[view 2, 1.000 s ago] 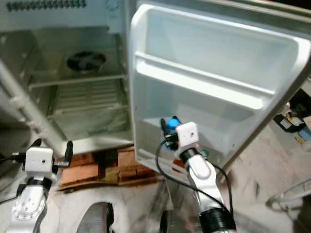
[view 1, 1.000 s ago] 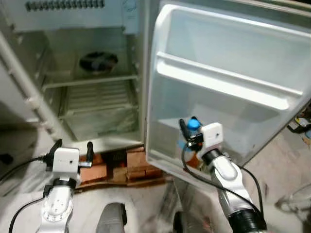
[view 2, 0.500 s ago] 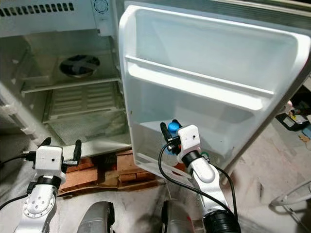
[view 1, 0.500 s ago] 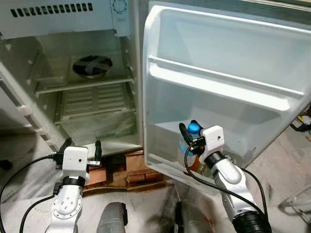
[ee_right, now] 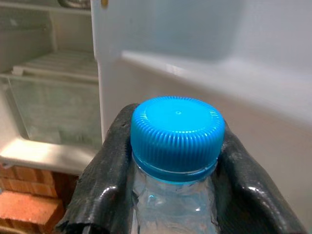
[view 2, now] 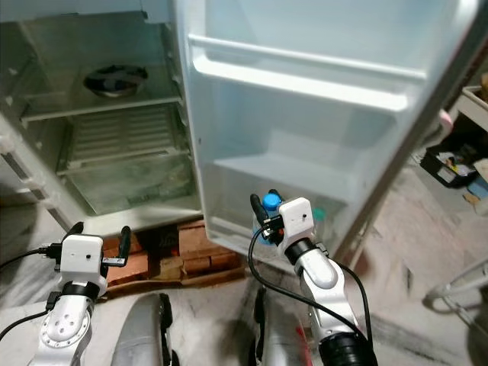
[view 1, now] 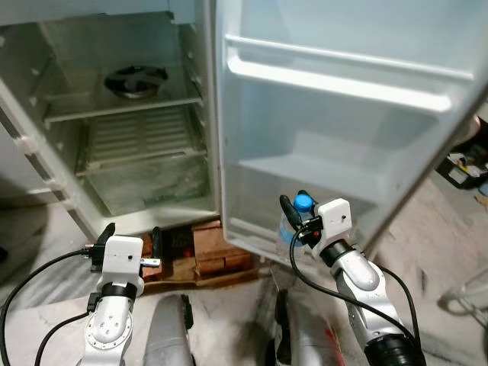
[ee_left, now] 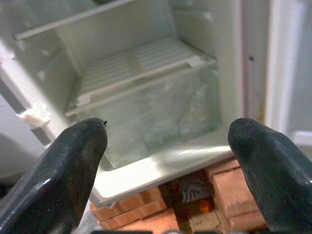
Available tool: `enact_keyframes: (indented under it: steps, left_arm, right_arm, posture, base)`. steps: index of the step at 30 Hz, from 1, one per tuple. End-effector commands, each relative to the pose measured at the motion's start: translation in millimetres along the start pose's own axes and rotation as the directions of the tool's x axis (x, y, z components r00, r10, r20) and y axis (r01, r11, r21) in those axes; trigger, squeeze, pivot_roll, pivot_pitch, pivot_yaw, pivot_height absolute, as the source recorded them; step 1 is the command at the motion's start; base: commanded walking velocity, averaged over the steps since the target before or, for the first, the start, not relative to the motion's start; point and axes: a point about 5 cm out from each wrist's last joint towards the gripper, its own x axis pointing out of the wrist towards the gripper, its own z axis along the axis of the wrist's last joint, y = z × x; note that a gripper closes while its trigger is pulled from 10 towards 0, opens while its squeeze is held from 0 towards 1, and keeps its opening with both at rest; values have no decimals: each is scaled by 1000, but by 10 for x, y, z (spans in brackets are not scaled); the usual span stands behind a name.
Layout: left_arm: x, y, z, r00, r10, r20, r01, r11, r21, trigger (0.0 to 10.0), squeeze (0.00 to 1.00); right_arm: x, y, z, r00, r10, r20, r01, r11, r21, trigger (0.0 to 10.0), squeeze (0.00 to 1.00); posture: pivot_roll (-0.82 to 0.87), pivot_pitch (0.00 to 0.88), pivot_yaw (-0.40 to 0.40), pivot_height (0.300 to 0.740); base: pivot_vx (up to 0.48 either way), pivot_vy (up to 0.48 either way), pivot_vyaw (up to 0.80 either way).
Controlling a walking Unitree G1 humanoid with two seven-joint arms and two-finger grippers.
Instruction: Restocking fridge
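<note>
Before the robot, in the left eye view, the fridge (view 1: 122, 114) stands open, its door (view 1: 343, 114) swung out on the right. The right pincer (view 1: 293, 217) is clamped on a water bottle (view 1: 299, 213) held upright, blue cap up, just near of the door's lower shelf (view 1: 305, 171), which lies up and far from it. The left pincer (view 1: 128, 238) hangs low on the left with its fingers apart, near the bricks (view 1: 217, 248) under the cabinet.

From the right eye view, the bottle's long axis is vertical, and the right arm is clearly the nearer one to the door shelf.

Through the left wrist view, both fingers (ee_left: 73, 161) frame the crisper drawer (ee_left: 156, 117), nothing between them.

Along the right wrist view, the blue cap (ee_right: 178, 136) sits between the two fingers, which press the neck on either side.
</note>
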Motion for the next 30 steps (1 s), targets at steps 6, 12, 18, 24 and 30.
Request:
enact_keyframes:
  steps: [6, 12, 18, 24, 30]
  left_arm:
    - [-18, 36, -1, 1000, 25, -8, -25, 1000, 19, 10000, 0]
    - [-53, 64, 22, 999, 49, -3, -49, 998, 28, 10000, 0]
    - [-129, 113, 61, 997, 75, 2, -75, 996, 52, 10000, 0]
    - [-194, 135, 102, 998, 66, 7, -67, 995, 72, 10000, 0]
    - [-239, 253, 256, 991, 120, 60, -125, 988, 92, 10000, 0]
  right_arm:
    - [212, 257, 157, 990, 116, 75, -116, 993, 0, 10000, 0]
    - [409, 486, 293, 971, 198, 132, -199, 980, -1, 10000, 0]
    - [650, 699, 525, 934, 281, 220, -271, 960, -75, 10000, 0]
    - [792, 676, 731, 920, 272, 283, -247, 962, -120, 10000, 0]
    - [870, 730, 780, 897, 330, 293, -245, 925, -291, 10000, 0]
  posture:
    - [16, 71, 7, 535]
    - [40, 96, 10, 535]
    - [67, 129, 14, 535]
    - [91, 161, 20, 535]
    - [115, 188, 18, 535]
  base:
    - [0, 0, 0]
    - [0, 0, 0]
    - [0, 0, 0]
    - [0, 0, 0]
    - [0, 0, 0]
